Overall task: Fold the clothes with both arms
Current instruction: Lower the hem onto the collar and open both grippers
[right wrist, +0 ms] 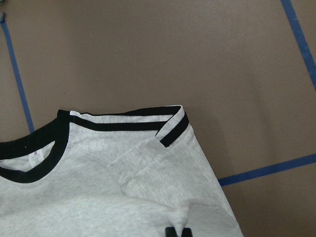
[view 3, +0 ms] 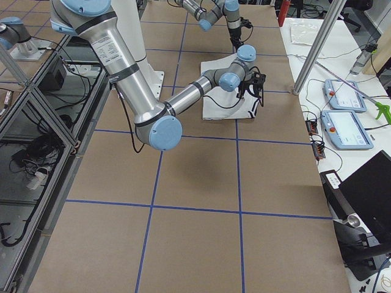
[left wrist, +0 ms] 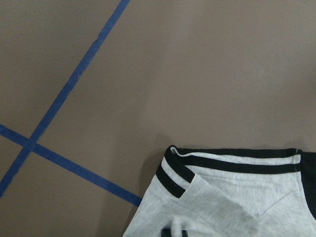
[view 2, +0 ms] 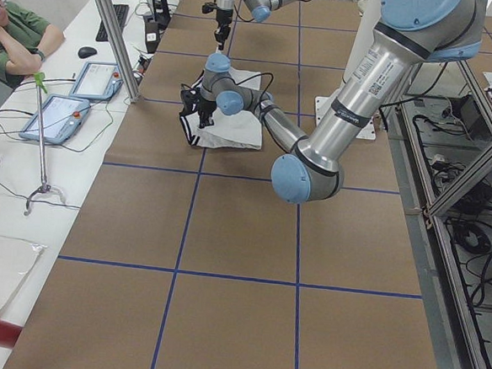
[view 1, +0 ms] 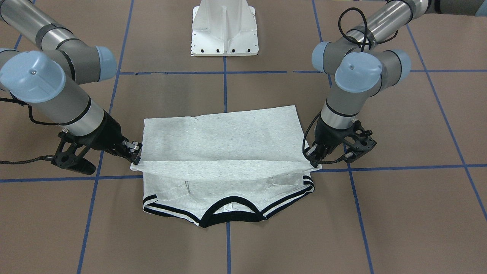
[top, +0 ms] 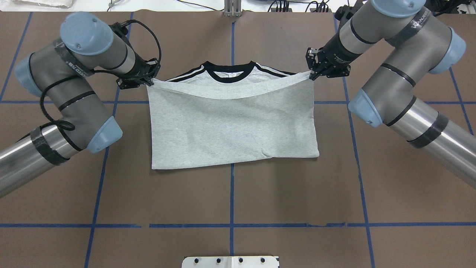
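Observation:
The light grey T-shirt (top: 230, 123) lies plain side up on the brown table, its lower half doubled over toward the black collar (top: 230, 70). My left gripper (top: 150, 79) is shut on one corner of the folded-over hem, and my right gripper (top: 311, 74) is shut on the other. The hem edge sags between them, just short of the collar. In the front-facing view the left gripper (view 1: 314, 160) is on the right, the right gripper (view 1: 135, 152) on the left, and the striped cuffs (view 1: 289, 198) show below the fold. Both wrist views show a cuff (left wrist: 182, 170) (right wrist: 170, 131).
A white pedestal (view 1: 224, 30) stands at the robot's side of the table. Blue tape lines (top: 231, 193) grid the brown surface. A seated person (view 2: 12, 33), tablets (view 2: 61, 117) and a metal post (view 2: 113, 32) are beyond the table's far side.

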### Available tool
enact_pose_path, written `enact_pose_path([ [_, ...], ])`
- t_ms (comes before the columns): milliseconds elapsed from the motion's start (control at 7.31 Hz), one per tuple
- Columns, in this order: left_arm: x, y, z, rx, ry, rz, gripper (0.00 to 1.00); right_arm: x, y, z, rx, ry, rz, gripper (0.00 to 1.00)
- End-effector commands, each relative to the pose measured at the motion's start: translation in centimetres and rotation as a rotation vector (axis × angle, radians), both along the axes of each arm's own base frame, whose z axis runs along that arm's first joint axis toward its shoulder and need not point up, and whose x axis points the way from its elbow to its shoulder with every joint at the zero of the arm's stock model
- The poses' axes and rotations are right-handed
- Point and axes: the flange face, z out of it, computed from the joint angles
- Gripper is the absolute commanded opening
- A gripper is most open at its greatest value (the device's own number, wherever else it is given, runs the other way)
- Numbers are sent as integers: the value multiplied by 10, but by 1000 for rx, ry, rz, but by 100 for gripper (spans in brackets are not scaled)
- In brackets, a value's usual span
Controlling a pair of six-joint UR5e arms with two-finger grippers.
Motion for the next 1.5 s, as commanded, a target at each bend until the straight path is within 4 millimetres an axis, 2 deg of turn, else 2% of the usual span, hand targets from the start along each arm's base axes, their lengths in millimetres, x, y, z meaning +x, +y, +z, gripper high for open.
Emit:
enact_pose_path([
  [0, -3, -24, 24, -6, -13, -36, 0, -12, -15, 3, -11, 11, 1, 0],
  [274, -2, -25, 28, -2, -10, -35, 0, -20, -28, 13, -1, 1, 5, 0],
  [684, 0, -25, 19, 3, 0, -37, 0, -17, -31, 13, -3, 0, 10, 0],
  [1094, 2, -24, 11, 7, 8, -33, 0, -18, -30, -1, 15, -19, 4, 0],
  [1231, 2, -24, 13, 6, 7, -33, 13, -18, -31, 0, 18, -22, 5, 0],
  [1368, 3, -23, 14, 7, 7, -33, 59, -19, -31, 1, 14, -19, 8, 44],
])
